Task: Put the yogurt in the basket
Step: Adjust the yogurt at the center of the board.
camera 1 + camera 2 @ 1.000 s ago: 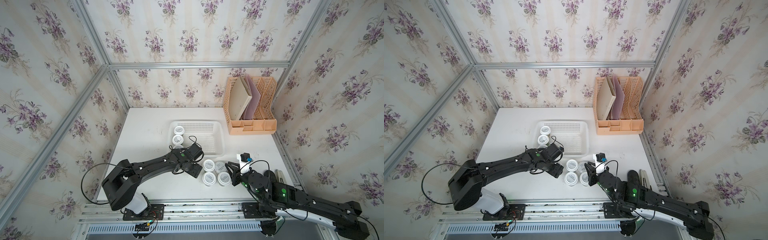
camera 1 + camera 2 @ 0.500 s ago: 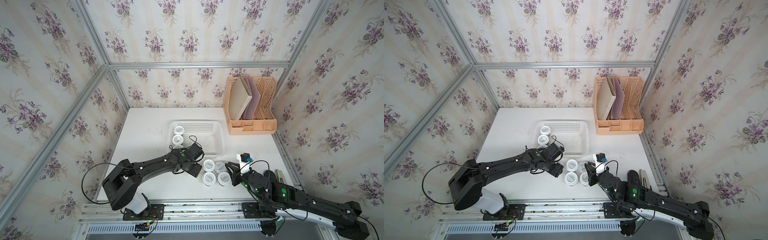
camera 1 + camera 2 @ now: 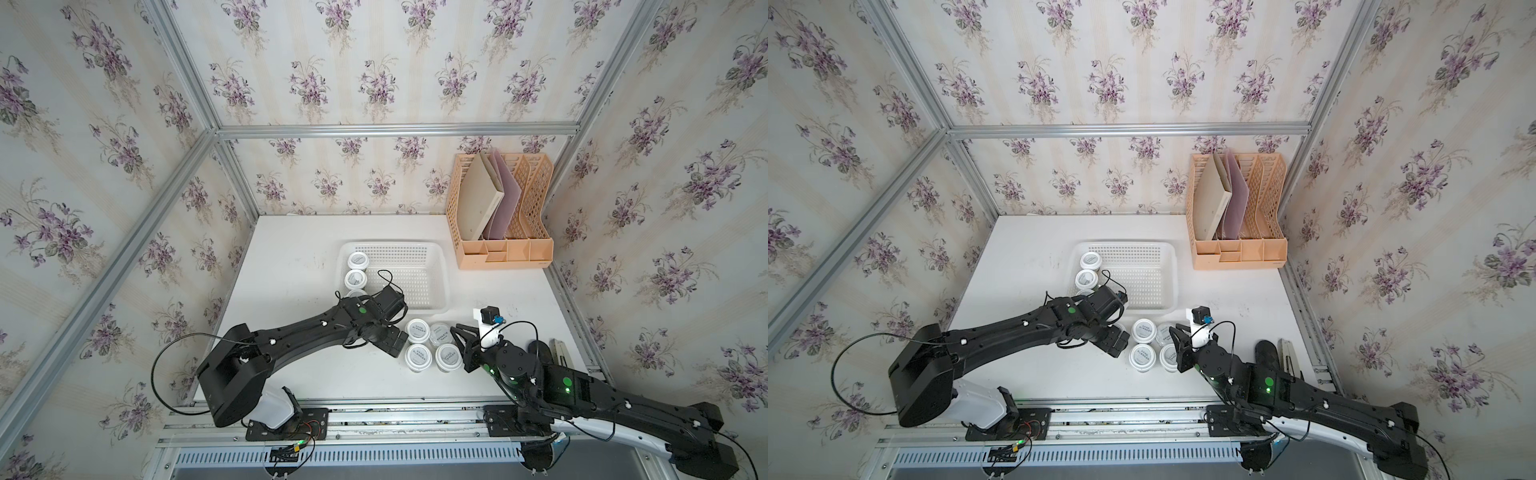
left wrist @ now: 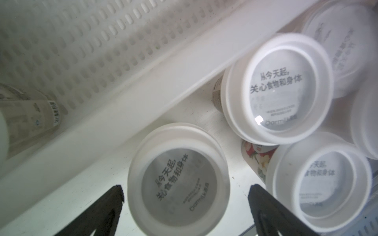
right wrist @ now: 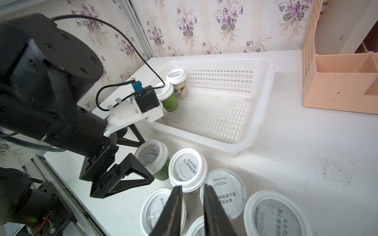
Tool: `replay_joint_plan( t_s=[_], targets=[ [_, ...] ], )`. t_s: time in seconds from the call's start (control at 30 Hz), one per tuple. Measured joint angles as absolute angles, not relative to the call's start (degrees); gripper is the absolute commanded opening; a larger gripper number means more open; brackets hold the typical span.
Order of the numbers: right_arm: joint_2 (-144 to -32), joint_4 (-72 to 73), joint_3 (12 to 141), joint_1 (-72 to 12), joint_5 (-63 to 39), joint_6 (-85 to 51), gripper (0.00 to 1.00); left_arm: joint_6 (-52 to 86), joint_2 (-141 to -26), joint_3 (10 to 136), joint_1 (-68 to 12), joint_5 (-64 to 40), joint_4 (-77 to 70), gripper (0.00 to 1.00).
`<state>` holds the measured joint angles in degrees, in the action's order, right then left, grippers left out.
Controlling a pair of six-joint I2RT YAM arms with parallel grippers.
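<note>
White tabletop (image 3: 291, 257) carries everything. A peach-orange file rack (image 3: 505, 249) stands off the basket's far right corner, apart from it. The perforated white basket (image 3: 444, 278) holds two upright yogurt cups (image 3: 358, 260) at its left end, one behind the other. A third lid (image 3: 356, 293) shows partly beneath the left arm (image 3: 299, 332) at the basket's near left corner.

The left gripper (image 5: 147, 160) hangs just outside the basket's near rim. Its fingers are spread wide on either side of a green-bodied cup (image 5: 151, 152) standing on the table, with neither finger touching it. The right gripper (image 5: 192, 187) sits at the far side of the cluster from the left one, fingers drawn close with a narrow gap, clamping nothing. That cluster (image 3: 417, 358) of upright cups stands near the basket's near rim.
</note>
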<state>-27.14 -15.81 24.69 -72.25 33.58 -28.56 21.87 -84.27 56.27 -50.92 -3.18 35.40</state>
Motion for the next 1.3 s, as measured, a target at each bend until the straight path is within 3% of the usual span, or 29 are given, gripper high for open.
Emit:
replay_joint_plan(
  t_s=[0.33, 0.7, 0.9, 1.3],
  targets=[
    [-27.53, -15.81, 24.69, -72.25, 33.58, -28.53, 0.25, 22.11, -75.61, 57.14, -51.27, -0.8, 40.36, 0.84],
    [-28.71, -15.64, 24.84, -72.25, 33.54, -28.51, 0.24, 22.5, -76.05, 55.18, -51.27, -0.84, 39.03, 0.59],
    [-30.22, -15.05, 25.56, -72.25, 32.77, -28.23, 0.27, 22.48, -76.75, 54.57, -51.27, -1.3, 37.1, 0.56],
    [-66.32, -6.74, 40.16, -72.12, 23.99, -21.8, 0.16, 22.92, -71.2, 48.73, -50.09, 1.93, 34.44, 0.26]
  ],
)
